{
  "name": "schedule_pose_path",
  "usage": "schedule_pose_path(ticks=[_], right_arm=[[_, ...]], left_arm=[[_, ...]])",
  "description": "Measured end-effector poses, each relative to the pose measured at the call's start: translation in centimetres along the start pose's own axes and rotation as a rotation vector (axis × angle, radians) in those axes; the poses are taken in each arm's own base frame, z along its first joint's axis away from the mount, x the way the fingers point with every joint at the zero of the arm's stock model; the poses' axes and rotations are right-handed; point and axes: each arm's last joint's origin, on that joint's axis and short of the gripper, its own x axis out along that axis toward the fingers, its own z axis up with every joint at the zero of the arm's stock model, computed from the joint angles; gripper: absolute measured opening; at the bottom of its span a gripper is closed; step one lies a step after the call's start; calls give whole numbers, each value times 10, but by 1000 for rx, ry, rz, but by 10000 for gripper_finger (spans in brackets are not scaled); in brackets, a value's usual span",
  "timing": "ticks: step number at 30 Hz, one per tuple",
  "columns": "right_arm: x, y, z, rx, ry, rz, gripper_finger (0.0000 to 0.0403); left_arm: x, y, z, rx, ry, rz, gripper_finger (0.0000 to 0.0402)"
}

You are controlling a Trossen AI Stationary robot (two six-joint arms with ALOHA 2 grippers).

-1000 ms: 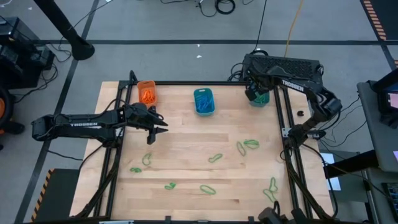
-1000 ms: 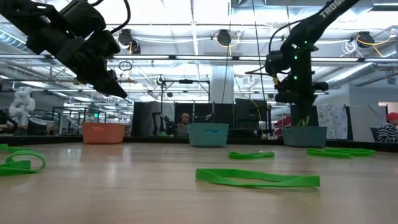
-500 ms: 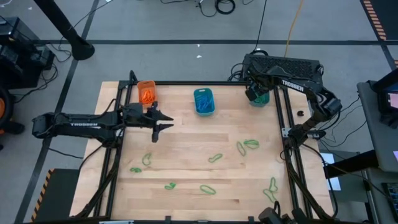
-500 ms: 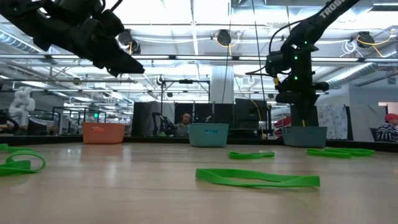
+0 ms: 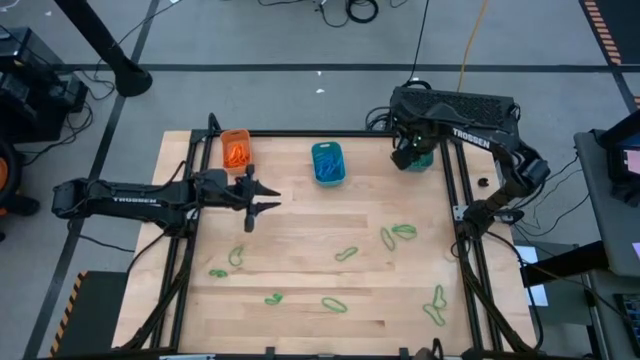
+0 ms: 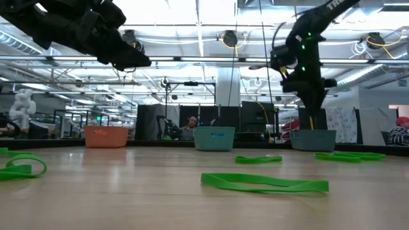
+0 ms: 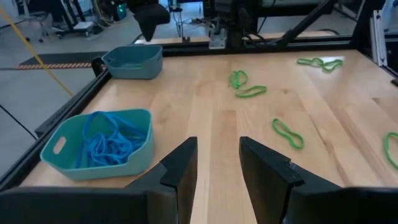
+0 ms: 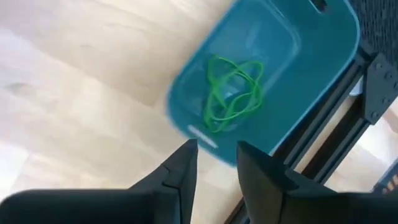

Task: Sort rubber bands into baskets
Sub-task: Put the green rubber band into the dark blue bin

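My table is a pale wood top framed by a black rail, and most of its middle lies bare between my 2 arms. Along the far edge stand the 3 baskets. The orange basket sits at the far left corner with orange rubber bands heaped in it. The middle teal basket holds a tangle of blue rubber bands. The right teal basket is at the far right corner, tight against the rail, and it holds a few green rubber bands lying loose on its floor.

My right gripper hangs just above that right basket, at its inner side; its fingers stand a little apart with nothing between them. My left gripper hovers over the table near the orange basket, pointing toward the centre, its fingers parted by a narrow gap and holding nothing.

Loose green rubber bands are scattered over the near half of the table: a pair right of centre, 1 in the middle, several along the near edge, 2 near the left rail and 1 at the near right corner. The far half around the middle basket is open wood.

Each arm carries the word TROSSEN in white letters.
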Motion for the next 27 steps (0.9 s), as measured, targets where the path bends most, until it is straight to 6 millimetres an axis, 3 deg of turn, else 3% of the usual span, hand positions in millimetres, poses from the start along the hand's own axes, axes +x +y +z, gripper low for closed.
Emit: schedule_pose_path(ticks=[6, 11, 19, 22, 27], right_arm=[[-26, 35, -11, -97, 17, 14, 100], [-38, 74, -44, -192, 139, 57, 100], [-55, 135, -96, -359, 87, 59, 100], [-50, 151, -114, -411, 58, 74, 100], [-27, 159, -139, -494, 83, 39, 100]], left_arm=[[0, -4, 0, 4, 2, -20, 128], [0, -8, -2, 7, 24, -43, 128], [1, -15, -2, -27, 31, -81, 128], [1, -17, -2, -30, 31, -90, 128], [0, -20, -2, -28, 29, -102, 128]])
